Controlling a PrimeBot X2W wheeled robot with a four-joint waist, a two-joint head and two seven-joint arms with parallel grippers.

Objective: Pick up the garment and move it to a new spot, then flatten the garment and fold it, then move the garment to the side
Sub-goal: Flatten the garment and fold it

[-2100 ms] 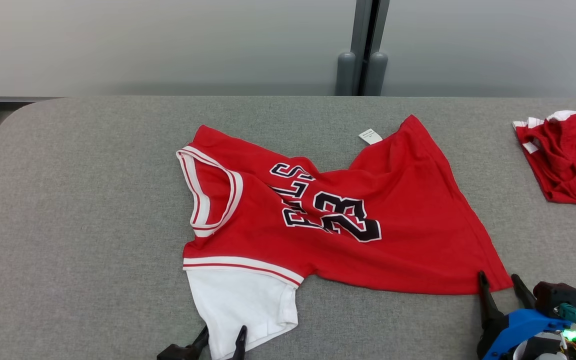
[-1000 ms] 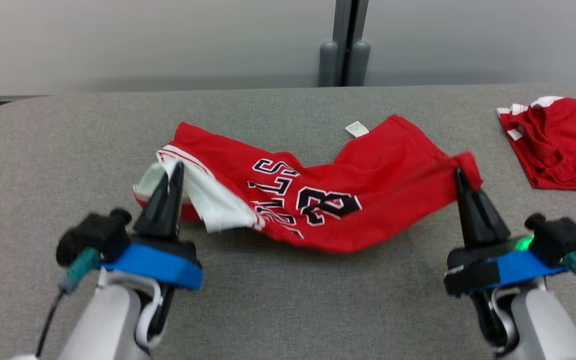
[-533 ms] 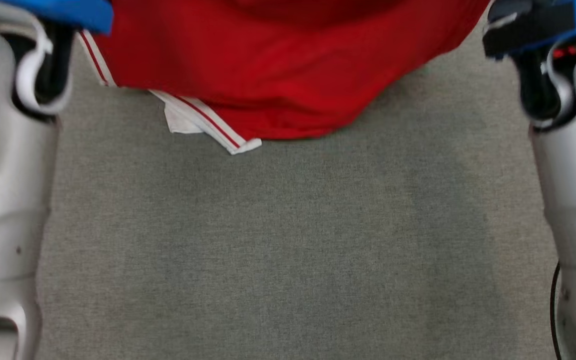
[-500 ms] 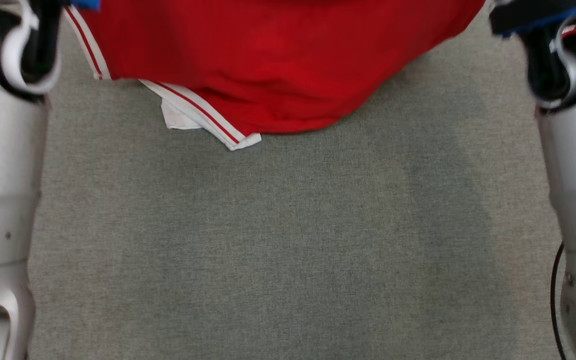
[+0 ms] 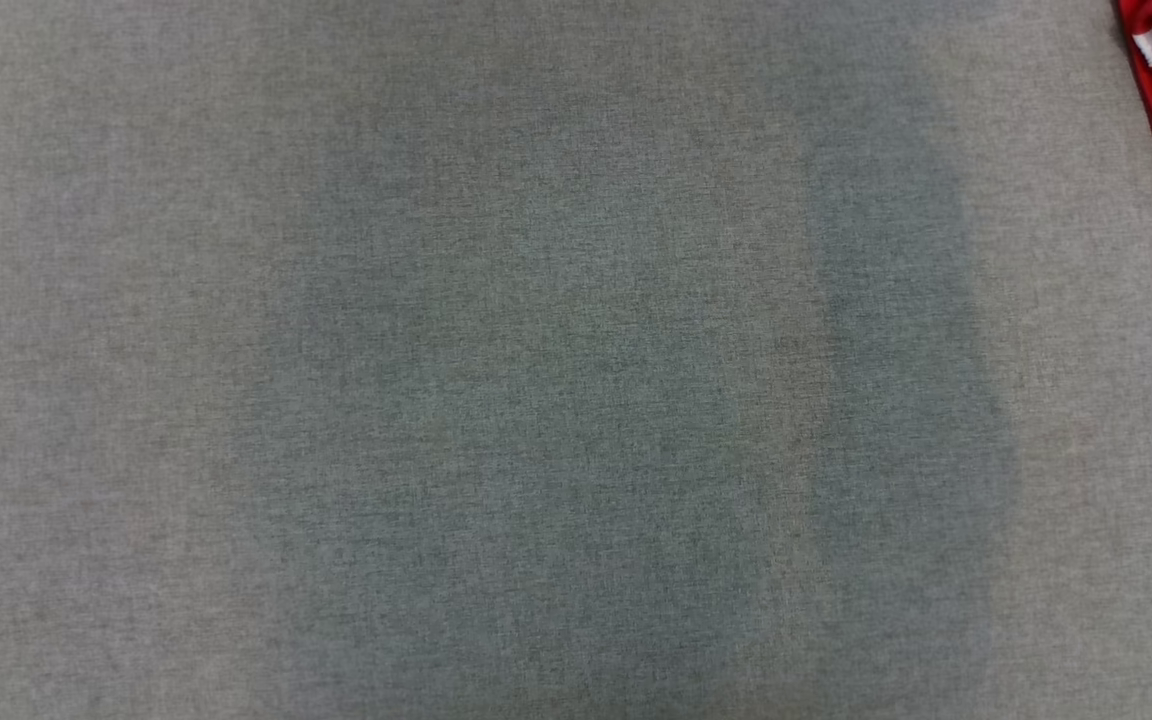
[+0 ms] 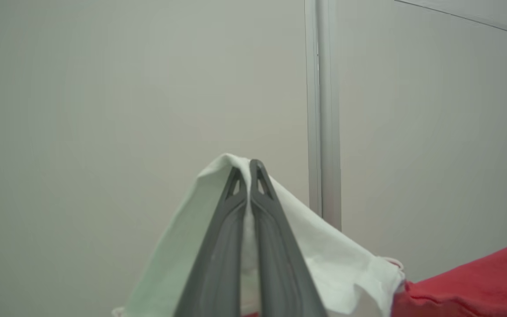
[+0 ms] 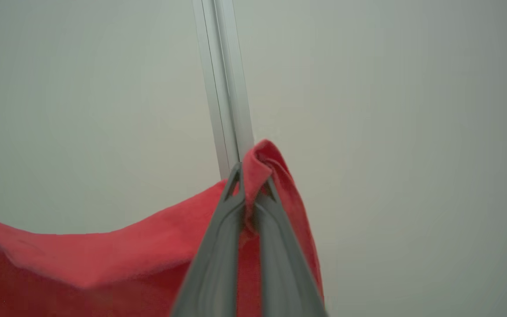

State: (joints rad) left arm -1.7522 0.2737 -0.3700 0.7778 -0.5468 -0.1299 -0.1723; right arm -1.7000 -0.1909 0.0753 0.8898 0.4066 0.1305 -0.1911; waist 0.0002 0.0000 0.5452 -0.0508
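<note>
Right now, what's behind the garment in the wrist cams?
A pale wall with a vertical metal strip. The garment, pinched by the left gripper and right gripper, covers the strip's lower end and whatever lies below.

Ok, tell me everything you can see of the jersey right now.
The jersey is soft red knit with a white fabric section. It is held up before a pale wall, pinched at two ends: the left hand is shut on the white section, the right hand on a bunched red edge. Red cloth drapes away from both grips.
</note>
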